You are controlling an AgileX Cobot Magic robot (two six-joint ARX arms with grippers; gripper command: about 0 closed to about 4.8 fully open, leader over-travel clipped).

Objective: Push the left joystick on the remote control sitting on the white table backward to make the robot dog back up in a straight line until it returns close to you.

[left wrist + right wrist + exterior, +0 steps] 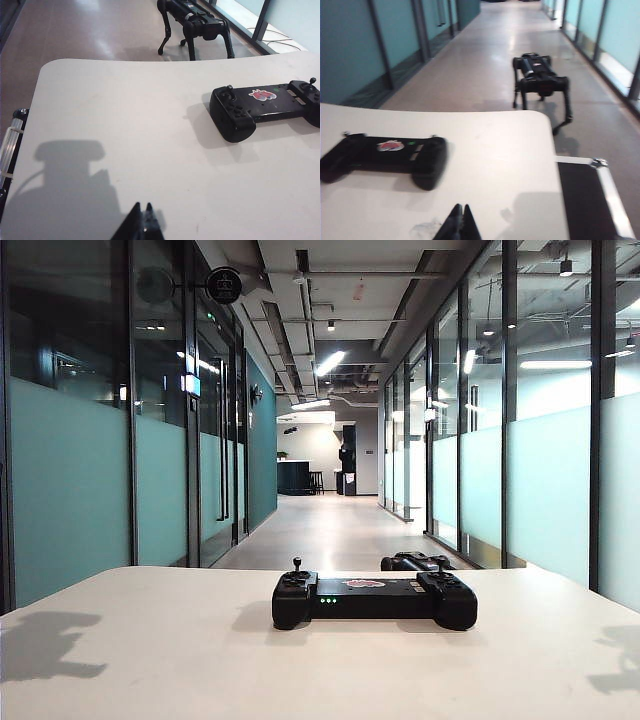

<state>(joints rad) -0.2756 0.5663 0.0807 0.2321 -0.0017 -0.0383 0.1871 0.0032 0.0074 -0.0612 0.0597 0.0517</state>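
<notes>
White table (150,660): broad matte top fills your lower exterior view, rounded far edge, corridor with glass partitions beyond it. Arm shadows fall on both near corners.

Robot dog (540,80): standing on the corridor floor just past the table's far edge, on the right side of your exterior view, where only its back (415,561) shows above the tabletop behind the controller. Left wrist view shows its legs and body (197,22) on the floor beyond the table.

Remote control (374,597): flat on the table, near the far edge, a little right of centre in your exterior view. Green lights on its near face, reddish logo on the top panel. Nothing touches it. Seen also from the left wrist (267,105) and, blurred, from the right wrist (385,155).

Left gripper (142,220): well up over bare table, well apart from the controller. Your fingertips meet in a point with no gap and hold nothing.

Right gripper (461,222): likewise over bare table, near side, apart from the controller. Fingertips pressed together, nothing between them.

Left joystick (296,566): upright on the controller's left lobe, untouched; thin stick, small knob (230,89)
</notes>
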